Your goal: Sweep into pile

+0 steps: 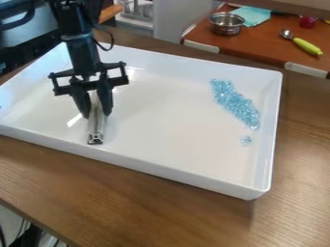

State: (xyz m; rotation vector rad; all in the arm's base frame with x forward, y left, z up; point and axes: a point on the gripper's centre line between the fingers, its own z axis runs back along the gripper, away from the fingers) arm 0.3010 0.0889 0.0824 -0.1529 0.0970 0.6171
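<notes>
Gripping a slender silver metal bar point(95, 132) with the black two-finger gripper point(97, 115), well apart from the pale-blue glassy beads point(237, 105) rightward in the white rectangular tray point(161, 168). Could miss the small stray cluster point(246, 140) (easily overlooked) by sweeping short, or scatter everything by pushing too fast.

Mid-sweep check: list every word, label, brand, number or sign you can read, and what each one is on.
There is no text I can read.
No lettering can be made out on the white tray, the blue beads, the metal bar or the gripper.
None on the metal pot or green-handled spoon either.
</notes>
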